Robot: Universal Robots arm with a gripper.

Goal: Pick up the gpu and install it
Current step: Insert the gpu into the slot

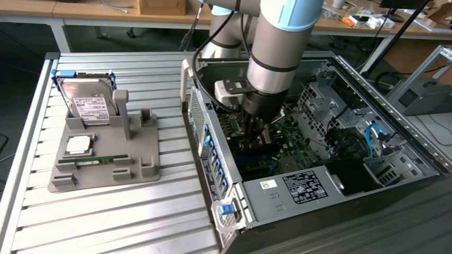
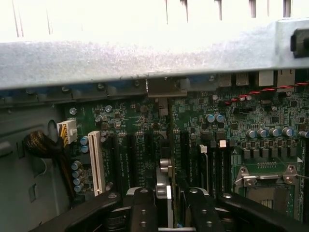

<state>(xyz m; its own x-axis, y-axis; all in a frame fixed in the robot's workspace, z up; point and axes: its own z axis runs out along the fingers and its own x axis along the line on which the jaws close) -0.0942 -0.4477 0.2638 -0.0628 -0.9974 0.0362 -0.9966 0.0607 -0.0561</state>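
Exterior view: my arm reaches down into the open case [image 1: 395, 159], which lies at the table's [image 1: 106, 217] edge toward the exterior view's right. My gripper [image 1: 258, 129] hangs low over the motherboard [image 1: 297, 153]. A holder [image 1: 141, 159] with a hard drive [image 1: 88, 103] and memory stick [image 1: 102, 159] sits toward the opposite edge.

Wrist view: my fingers [image 2: 142, 212] are clamped on the gpu [image 2: 163, 186], held edge-on, upright, over the expansion slots [image 2: 131, 159] beside a white slot [image 2: 95, 162]. Whether it is seated, I cannot tell.

Arm [image 1: 279, 47] reaching steeply down, pincer [image 2: 166, 203] clamped edge-on
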